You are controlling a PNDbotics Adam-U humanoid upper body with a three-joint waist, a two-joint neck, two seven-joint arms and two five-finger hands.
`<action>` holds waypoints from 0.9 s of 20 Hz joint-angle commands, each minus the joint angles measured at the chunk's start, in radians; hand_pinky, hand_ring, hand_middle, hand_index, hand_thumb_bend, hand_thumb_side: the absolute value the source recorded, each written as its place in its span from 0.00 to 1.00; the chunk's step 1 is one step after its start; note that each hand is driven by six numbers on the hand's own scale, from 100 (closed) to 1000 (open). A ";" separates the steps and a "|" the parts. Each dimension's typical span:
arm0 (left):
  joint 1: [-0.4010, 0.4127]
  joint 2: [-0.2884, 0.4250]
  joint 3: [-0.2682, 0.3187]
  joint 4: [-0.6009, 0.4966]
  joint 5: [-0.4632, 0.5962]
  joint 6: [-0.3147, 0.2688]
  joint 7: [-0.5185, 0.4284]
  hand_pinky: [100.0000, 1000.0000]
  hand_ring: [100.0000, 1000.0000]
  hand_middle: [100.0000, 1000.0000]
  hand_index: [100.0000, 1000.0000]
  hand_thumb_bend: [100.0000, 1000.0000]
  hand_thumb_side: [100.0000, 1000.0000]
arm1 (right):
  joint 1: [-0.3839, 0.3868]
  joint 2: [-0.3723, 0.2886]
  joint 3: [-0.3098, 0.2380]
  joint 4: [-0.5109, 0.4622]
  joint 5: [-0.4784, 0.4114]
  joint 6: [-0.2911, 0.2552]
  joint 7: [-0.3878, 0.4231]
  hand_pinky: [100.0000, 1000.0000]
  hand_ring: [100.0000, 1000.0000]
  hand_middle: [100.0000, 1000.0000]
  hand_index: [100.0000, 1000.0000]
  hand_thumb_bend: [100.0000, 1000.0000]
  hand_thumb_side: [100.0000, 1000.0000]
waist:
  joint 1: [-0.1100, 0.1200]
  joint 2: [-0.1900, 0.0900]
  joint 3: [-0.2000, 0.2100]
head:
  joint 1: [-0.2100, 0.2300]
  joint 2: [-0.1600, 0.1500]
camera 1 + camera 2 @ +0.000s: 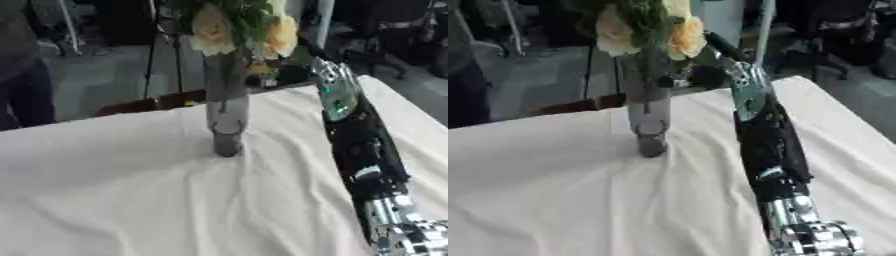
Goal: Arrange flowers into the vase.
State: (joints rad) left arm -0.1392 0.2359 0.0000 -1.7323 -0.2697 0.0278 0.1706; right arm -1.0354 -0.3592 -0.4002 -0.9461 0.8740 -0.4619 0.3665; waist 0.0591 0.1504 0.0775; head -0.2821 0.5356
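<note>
Left and near cloth [114,200] open, wrinkled, passable; vase [227,120] upright mid-table, flowers [236,27] overhanging; right arm [359,145] barring the right side, hand [706,75] beside the stems.

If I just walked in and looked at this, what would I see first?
Probably the pale yellow flowers at the top middle, standing in a tall clear vase on the rumpled white tablecloth. Next, the robot's long black and silver right arm stretching up the right side toward the flowers. Its hand is up by the vase's rim, too dark and blurred to show what the fingers do.
</note>
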 commanded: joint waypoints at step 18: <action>-0.006 0.019 0.022 -0.013 0.000 0.000 0.020 0.45 0.66 0.58 0.68 0.22 0.79 | 0.167 -0.159 0.010 -0.138 -0.266 -0.055 -0.089 0.92 1.00 0.77 0.97 0.99 0.80 | -0.009 -0.023 -0.044 | 0.049 -0.011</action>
State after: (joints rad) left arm -0.1381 0.2359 0.0107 -1.7323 -0.2719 0.0291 0.1855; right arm -0.8524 -0.4793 -0.3934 -1.0537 0.6303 -0.5131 0.2858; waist 0.0591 0.1504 0.0328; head -0.2387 0.5349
